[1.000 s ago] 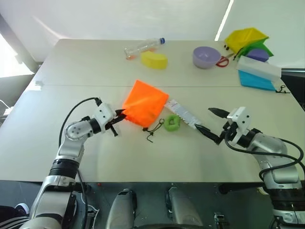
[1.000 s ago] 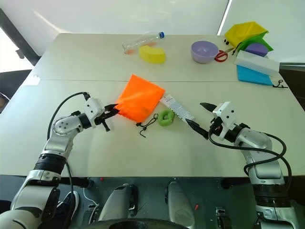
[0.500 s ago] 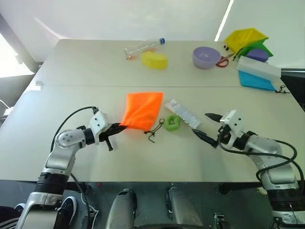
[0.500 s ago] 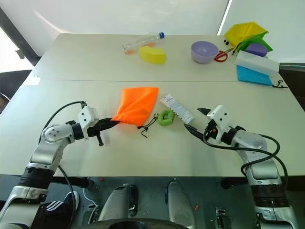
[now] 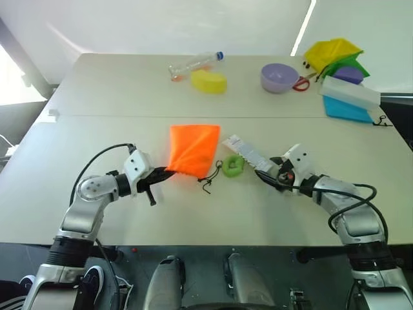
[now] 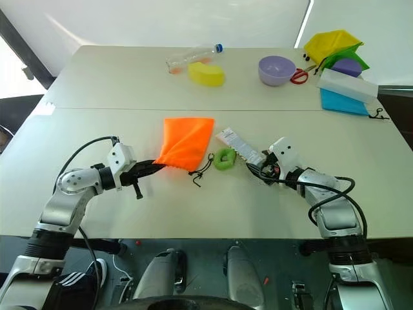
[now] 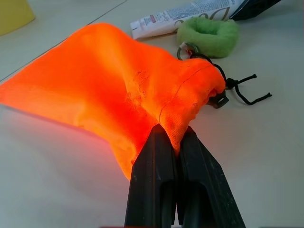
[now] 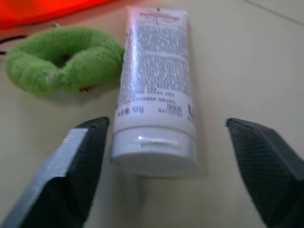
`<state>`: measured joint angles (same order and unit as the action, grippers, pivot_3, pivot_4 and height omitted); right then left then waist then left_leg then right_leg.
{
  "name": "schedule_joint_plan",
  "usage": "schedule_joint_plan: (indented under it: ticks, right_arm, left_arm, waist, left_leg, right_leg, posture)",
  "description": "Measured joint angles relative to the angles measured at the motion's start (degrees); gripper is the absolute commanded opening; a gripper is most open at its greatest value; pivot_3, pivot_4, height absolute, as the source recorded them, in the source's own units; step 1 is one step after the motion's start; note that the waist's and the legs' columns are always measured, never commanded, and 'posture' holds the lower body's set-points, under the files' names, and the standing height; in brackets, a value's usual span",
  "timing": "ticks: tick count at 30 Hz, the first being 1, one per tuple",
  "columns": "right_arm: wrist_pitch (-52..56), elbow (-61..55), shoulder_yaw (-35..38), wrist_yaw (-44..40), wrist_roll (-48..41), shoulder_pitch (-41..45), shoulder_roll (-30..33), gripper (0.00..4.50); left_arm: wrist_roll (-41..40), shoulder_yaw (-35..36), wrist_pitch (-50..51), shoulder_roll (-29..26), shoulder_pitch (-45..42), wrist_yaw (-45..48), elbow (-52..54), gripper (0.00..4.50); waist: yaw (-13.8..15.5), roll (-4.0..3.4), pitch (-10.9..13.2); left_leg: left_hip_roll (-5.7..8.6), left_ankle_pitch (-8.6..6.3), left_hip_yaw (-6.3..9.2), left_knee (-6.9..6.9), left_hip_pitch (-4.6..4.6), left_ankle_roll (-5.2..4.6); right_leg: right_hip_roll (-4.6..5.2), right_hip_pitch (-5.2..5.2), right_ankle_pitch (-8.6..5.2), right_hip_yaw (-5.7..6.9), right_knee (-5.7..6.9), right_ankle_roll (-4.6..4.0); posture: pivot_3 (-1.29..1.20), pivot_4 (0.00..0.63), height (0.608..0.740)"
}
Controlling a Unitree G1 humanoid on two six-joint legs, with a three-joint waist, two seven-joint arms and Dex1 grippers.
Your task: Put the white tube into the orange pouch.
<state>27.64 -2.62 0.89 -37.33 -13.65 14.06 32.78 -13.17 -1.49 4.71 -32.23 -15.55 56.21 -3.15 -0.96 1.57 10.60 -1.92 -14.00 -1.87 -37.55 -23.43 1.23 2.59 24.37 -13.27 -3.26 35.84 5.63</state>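
Straddling the white tube (image 8: pixel 156 109), the right gripper (image 8: pixel 166 166) gapes wide (left gripper (image 7: pixel 178 156) pinches the orange pouch (image 7: pixel 109 90)); closing off-centre could squirt it away.

We're looking at a robot test lab: a plain pale table (image 5: pixel 97 97) is sitting against bare white walls (image 5: pixel 161 26), household props lying scattered along its far edge.

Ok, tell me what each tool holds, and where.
Left tool: orange pouch, pinched at its rim by the mouth. Right tool: nothing, open around the white tube.
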Motion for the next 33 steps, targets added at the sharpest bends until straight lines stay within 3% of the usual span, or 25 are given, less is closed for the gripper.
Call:
schedule_joint_plan:
  ticks: [1, 10, 16, 21, 27, 33]
  right_arm:
    - [0.0, 0.05, 0.0, 0.07, 0.01, 0.0, -0.13, 1.76]
    - [0.88, -4.7, 2.53, -3.75, -3.86, -3.48, 1.4, 1.77]
    - [5.63, -20.58, 8.29, -12.94, -16.71, -10.63, 7.04, 1.77]
    - [10.11, -27.78, 0.92, -12.19, -18.19, -12.16, 6.77, 1.77]
    - [8.69, -25.34, -7.53, -8.33, -11.14, -10.99, 5.11, 1.77]
    - [7.99, -22.58, -10.87, -5.06, -7.47, -8.24, 0.86, 1.77]
  left_arm:
    - [0.0, -0.01, 0.0, 0.0, 0.01, -0.02, 0.0, 0.0]
    - [0.09, -0.01, -0.06, -0.01, -0.23, -0.21, -0.2, 0.0]
    - [0.07, 0.03, -0.13, -0.13, -0.49, -0.18, -0.33, 0.0]
    - [0.07, 0.03, -0.15, -0.13, -0.62, -0.17, -0.51, 0.0]
    - [0.07, 0.02, -0.08, -0.09, -0.74, -0.23, -0.45, 0.0]
    - [0.07, -0.03, 0.25, 0.0, -0.83, -0.44, 0.11, 0.0]
  waist:
    - [0.0, 0.0, 0.0]
    - [0.12, -0.01, 0.01]
    - [-0.17, 0.01, 0.0]
    - [-0.17, 0.02, -0.01]
    - [-0.1, 0.03, -0.02]
    - [0.04, 0.03, -0.01]
  left_leg:
    - [0.0, 0.0, 0.0, 0.0, 0.0, 0.0]
    - [0.01, 0.0, 0.02, -0.04, -0.02, 0.0]
    - [-0.01, 0.0, 0.06, -0.06, 0.01, 0.0]
    - [-0.03, 0.0, 0.15, -0.2, 0.04, 0.0]
    - [0.0, -0.01, 0.09, -0.4, -0.07, 0.01]
    - [-0.02, -0.01, 0.13, -0.39, -0.14, 0.01]
  right_leg:
    - [0.0, 0.0, 0.0, 0.0, 0.01, 0.0]
    - [0.0, 0.0, -0.02, 0.0, 0.08, 0.04]
    - [-0.01, 0.0, -0.04, 0.01, 0.13, 0.06]
    - [-0.06, -0.01, -0.02, 0.02, 0.22, -0.03]
    - [0.11, -0.03, -0.02, -0.01, 0.12, -0.04]
    - [0.04, 0.03, -0.03, 0.06, 0.15, -0.03]
  posture:
    - [0.0, 0.15, 0.74]
    - [0.0, 0.15, 0.74]
    - [0.0, 0.15, 0.74]
    - [0.0, 0.15, 0.74]
    - [0.0, 0.15, 0.74]
    - [0.0, 0.15, 0.74]
